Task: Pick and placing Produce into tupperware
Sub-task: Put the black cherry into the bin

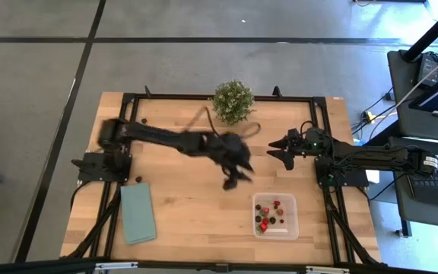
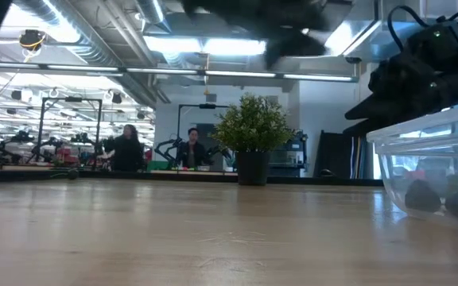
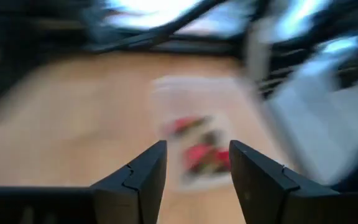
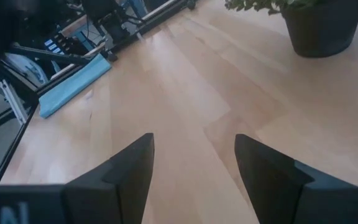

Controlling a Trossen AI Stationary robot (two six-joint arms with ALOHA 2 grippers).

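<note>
The clear tupperware (image 1: 274, 215) stands near the table's front right, with several red and dark pieces of produce (image 1: 271, 217) inside it. My left gripper (image 1: 234, 176) hangs above the table's middle, up and to the left of the container, blurred. In its wrist view the fingers (image 3: 197, 149) stand open with nothing between them, and the tupperware (image 3: 194, 99) with red produce (image 3: 188, 124) shows beyond. My right gripper (image 1: 278, 150) waits open at the right, over bare wood (image 4: 194, 140). Two small dark pieces (image 1: 138, 180) (image 1: 143, 122) lie loose at the left.
A potted green plant (image 1: 233, 101) stands at the middle of the far edge. A flat teal cloth (image 1: 138, 213) lies at the front left. The low view shows the tupperware's wall (image 2: 436, 167) close at the right, with dark produce (image 2: 421, 195) behind it.
</note>
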